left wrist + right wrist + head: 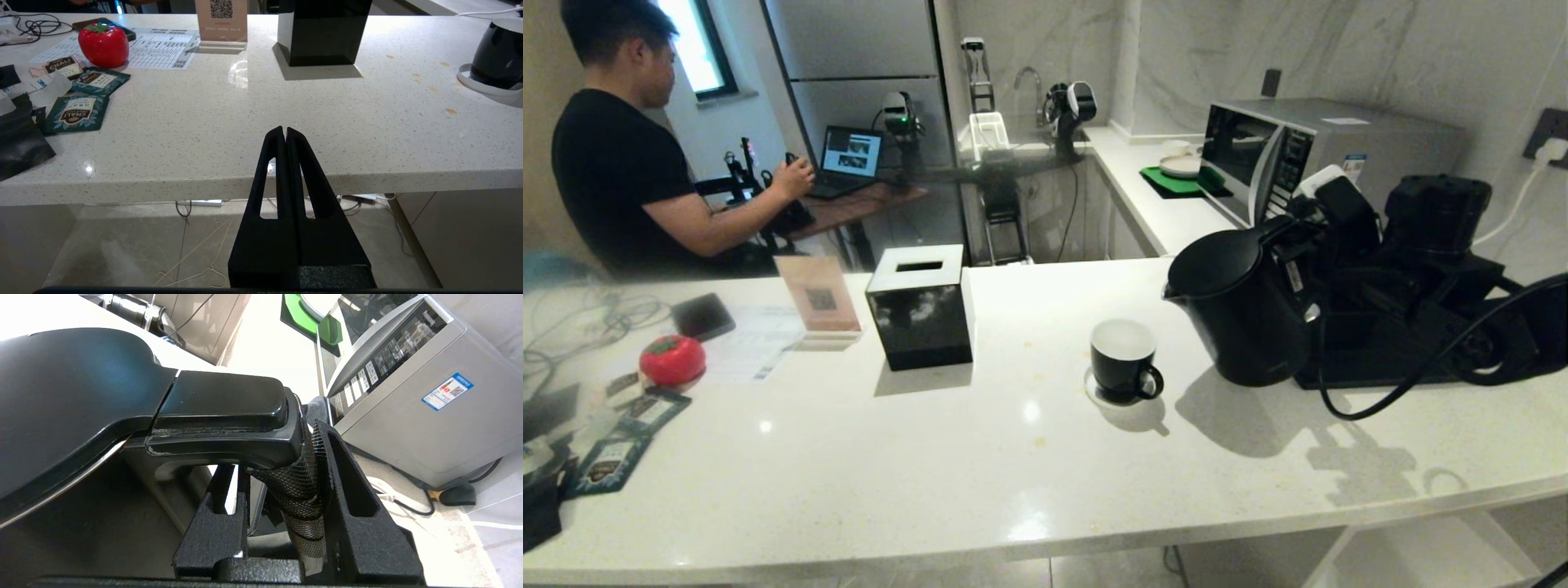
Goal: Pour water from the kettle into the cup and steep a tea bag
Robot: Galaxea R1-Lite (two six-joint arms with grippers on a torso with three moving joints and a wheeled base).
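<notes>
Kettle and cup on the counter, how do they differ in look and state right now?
The kettle is far taller than the cup. The kettle looks matte with its lid shut; the cup is glossy, open-topped and white inside. The right hand is clamped on the kettle's handle, while nothing touches the cup, which sits on a white coaster. Both are black with loop handles.

"CHALI" stands on the dark teal packets (77,114); a QR code marks the card stand (221,20).
</notes>
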